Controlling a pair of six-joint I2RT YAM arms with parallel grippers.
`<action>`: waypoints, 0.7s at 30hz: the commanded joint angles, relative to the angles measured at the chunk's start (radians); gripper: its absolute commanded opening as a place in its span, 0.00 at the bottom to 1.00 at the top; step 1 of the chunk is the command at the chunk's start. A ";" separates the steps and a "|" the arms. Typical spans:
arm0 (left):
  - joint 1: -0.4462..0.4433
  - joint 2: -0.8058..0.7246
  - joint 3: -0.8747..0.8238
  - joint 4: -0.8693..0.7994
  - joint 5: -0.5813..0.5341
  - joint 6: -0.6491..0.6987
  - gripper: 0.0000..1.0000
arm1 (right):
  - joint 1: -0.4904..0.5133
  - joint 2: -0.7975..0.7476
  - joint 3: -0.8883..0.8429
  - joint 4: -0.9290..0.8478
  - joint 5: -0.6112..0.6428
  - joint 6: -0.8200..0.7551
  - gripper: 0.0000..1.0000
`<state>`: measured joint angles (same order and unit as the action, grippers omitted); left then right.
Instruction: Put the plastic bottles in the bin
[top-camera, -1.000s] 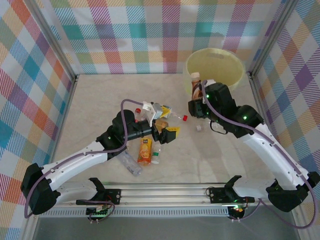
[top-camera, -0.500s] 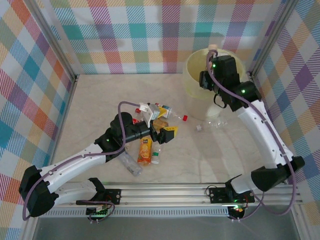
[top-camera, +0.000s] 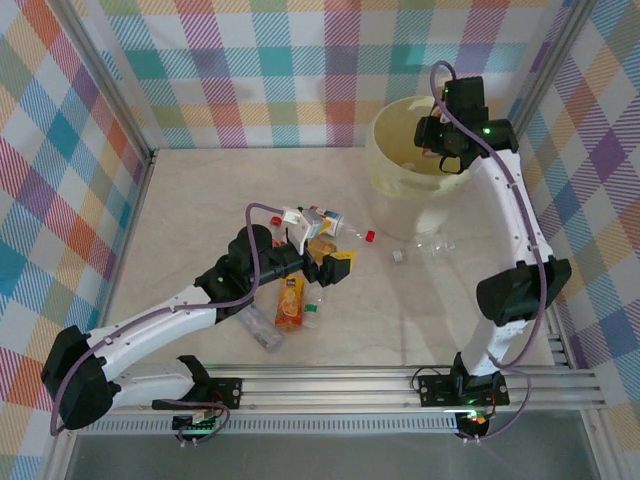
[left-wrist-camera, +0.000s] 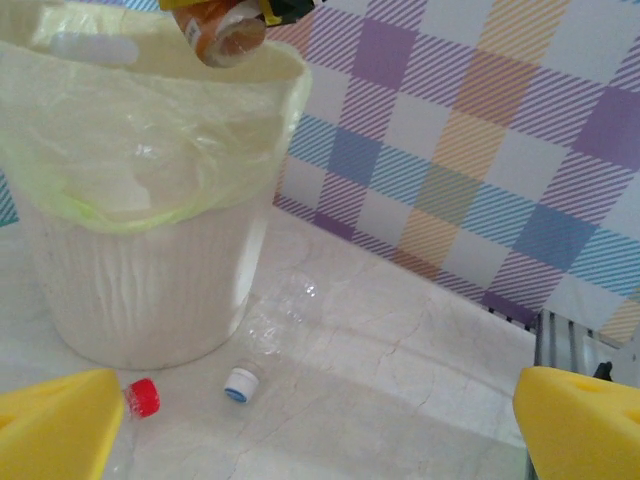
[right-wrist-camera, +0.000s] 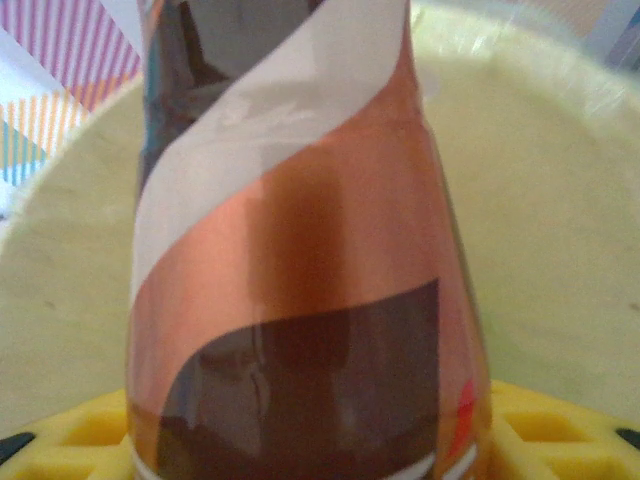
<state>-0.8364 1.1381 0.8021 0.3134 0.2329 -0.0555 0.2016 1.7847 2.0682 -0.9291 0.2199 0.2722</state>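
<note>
The left claw (top-camera: 330, 262) hangs spread wide and empty high above the plastic bottles (top-camera: 290, 302) on the table (top-camera: 180, 210); a careless descent could scatter them. The right claw (top-camera: 438, 148) clenches a brown-labelled bottle (right-wrist-camera: 300, 250) above the bin (top-camera: 395, 185); released off-centre, it might clip the rim and bounce out.

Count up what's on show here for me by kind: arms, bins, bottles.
Robot arms: 2, left arm and right arm
Bin: 1
Brown-labelled bottle held over it: 1
Loose bottles: 5 in plain sight; the cluster may hide more
Total: 9
</note>
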 joint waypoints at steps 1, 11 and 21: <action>-0.012 0.006 0.012 -0.017 -0.049 0.008 1.00 | -0.013 0.045 0.050 -0.068 -0.076 0.031 0.56; -0.011 0.056 0.058 -0.104 -0.072 0.000 1.00 | -0.034 0.150 0.102 -0.161 -0.097 0.045 0.58; -0.011 0.048 0.043 -0.073 -0.042 0.006 1.00 | -0.037 0.114 0.129 -0.163 -0.111 0.025 0.83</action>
<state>-0.8364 1.2007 0.8291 0.2150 0.1669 -0.0563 0.1692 1.9354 2.1513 -1.0718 0.1223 0.3061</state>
